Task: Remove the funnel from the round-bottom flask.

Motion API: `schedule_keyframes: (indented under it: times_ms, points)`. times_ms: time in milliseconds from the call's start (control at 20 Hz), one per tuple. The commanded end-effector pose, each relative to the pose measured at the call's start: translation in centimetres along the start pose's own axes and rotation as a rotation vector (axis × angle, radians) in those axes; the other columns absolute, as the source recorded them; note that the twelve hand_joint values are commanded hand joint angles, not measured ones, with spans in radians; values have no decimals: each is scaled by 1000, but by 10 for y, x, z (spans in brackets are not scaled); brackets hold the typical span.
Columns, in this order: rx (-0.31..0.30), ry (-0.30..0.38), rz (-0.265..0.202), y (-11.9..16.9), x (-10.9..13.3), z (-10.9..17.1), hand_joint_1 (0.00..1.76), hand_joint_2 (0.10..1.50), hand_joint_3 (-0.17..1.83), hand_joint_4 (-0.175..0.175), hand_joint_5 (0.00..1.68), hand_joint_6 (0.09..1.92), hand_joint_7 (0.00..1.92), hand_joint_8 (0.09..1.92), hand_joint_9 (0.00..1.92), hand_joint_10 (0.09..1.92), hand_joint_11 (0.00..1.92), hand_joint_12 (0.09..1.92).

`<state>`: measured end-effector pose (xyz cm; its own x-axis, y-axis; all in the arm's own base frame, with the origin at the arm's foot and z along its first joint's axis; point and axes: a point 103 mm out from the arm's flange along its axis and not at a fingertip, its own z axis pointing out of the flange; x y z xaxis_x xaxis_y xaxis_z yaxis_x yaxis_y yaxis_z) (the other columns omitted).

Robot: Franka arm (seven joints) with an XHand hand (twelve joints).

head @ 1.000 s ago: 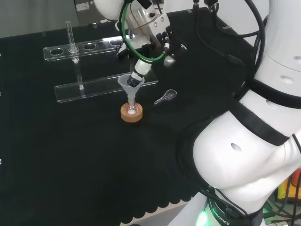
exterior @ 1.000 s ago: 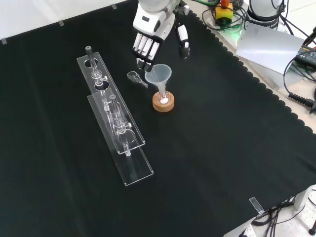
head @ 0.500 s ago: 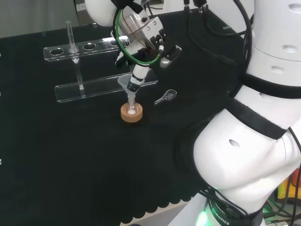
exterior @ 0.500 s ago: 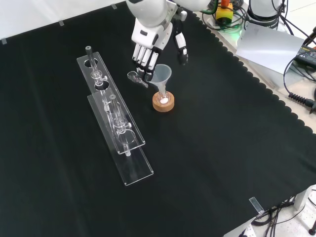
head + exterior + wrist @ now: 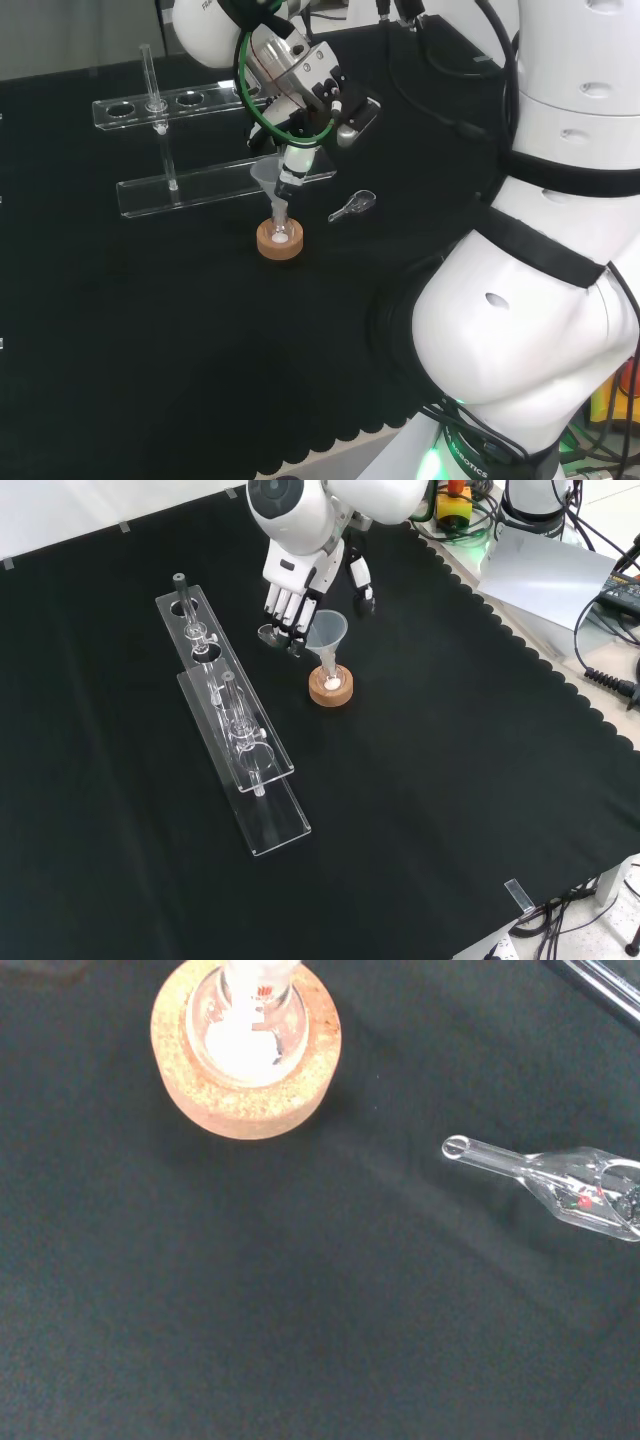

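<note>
One hand hangs over the cloth with its fingers straight and spread from the thumb, closed on nothing. The clear funnel sits between fingers and thumb, its stem down in the round-bottom flask; whether the fingers touch its rim I cannot tell. The flask rests in a cork ring. Just beside the ring lies a small glass scoop, close under the fingertips in the front view. Farther from the ring stands a clear tube rack.
</note>
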<state>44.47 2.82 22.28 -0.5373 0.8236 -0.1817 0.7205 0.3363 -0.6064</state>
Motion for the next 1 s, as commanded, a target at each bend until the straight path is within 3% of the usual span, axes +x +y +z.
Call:
schedule_keyframes:
  times_ms: [50, 450, 1000]
  points:
    - [8, -8, 5, 3, -2, 3, 630, 686, 225, 48, 115, 87, 0, 467, 214, 789, 280, 1440]
    - [18, -10, 5, 9, -1, 5, 710, 693, 273, 45, 182, 87, 48, 584, 335, 726, 291, 1433]
    - [23, -12, -7, 16, -2, 6, 723, 689, 308, 42, 227, 87, 95, 604, 419, 701, 316, 1418]
